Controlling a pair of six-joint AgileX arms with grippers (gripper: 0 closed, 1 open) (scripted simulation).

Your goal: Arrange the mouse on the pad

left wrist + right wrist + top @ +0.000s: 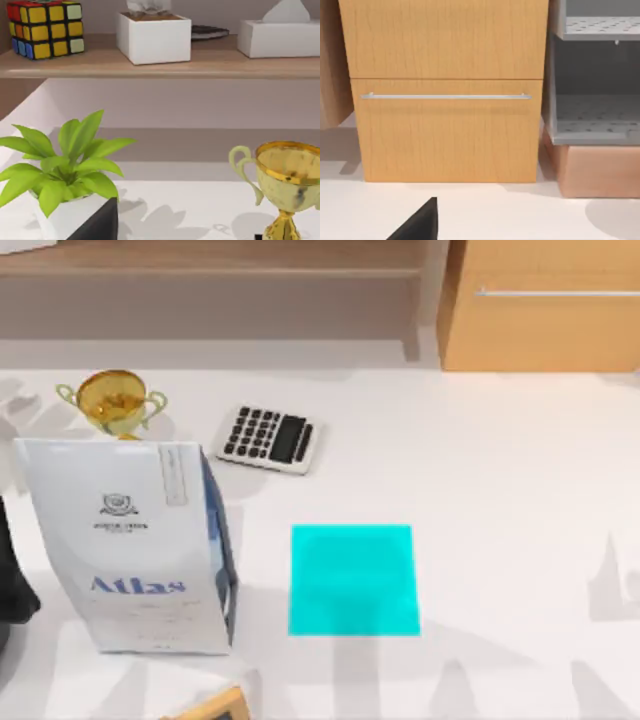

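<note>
Left arm (12, 590): matte black casing, angular tapering profile, no visible markings, cables or screws. Left wrist view: a black angular wedge (97, 225) of the arm's own hardware, flat faces, sharp top corner. Right wrist view: a similar black wedge (420, 222), plain, pointed tip, unmarked.

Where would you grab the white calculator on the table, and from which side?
The calculator lies flat on the table, keys up and turned slightly askew. It is probably best to come straight down from above and close the claw across its two long edges near the middle. That is its narrower span, and it sits too low to grip from the side.
</note>
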